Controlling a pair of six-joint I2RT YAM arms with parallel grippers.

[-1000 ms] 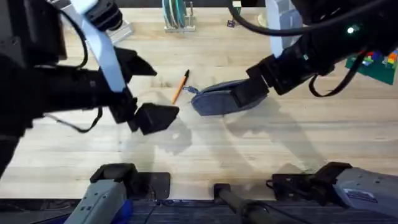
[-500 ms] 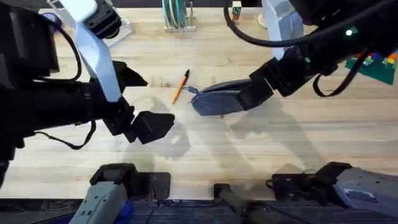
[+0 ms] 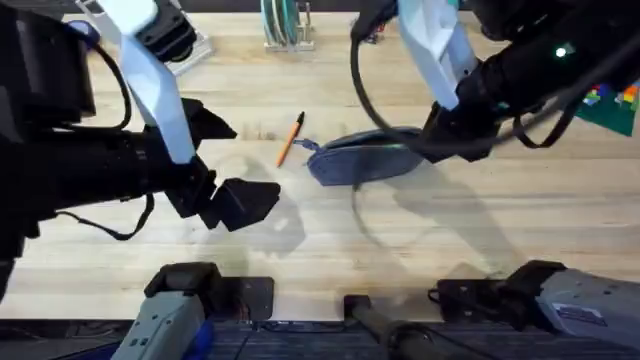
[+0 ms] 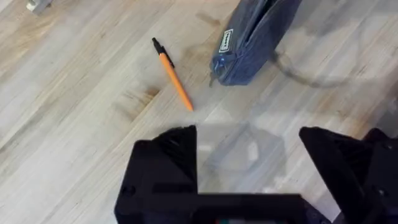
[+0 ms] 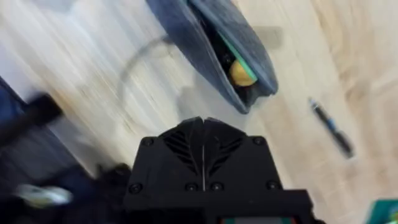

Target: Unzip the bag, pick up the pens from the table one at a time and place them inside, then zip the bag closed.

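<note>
The grey-blue bag (image 3: 355,162) lies mid-table with its zipper apart, showing yellow and green inside (image 5: 239,71). An orange pen (image 3: 290,138) lies just to the left of the bag's end (image 4: 255,37), and it also appears in the left wrist view (image 4: 173,81). A dark pen (image 5: 333,130) rests on the wood near the bag's other end. My left gripper (image 3: 240,200) hovers open, nearer the front than the orange pen, with nothing between its fingers (image 4: 168,168). My right gripper (image 3: 447,140) is shut and empty above the bag's right end (image 5: 202,140).
A rack of discs (image 3: 285,25) stands at the table's back edge. A green board with coloured bricks (image 3: 605,100) sits at the far right. A loose black cable (image 3: 352,90) from the right arm loops over the bag. Bare wood stretches in front of the bag.
My right gripper has closed and turned above the bag's right end. The left arm drew slightly left early on, then held still.
</note>
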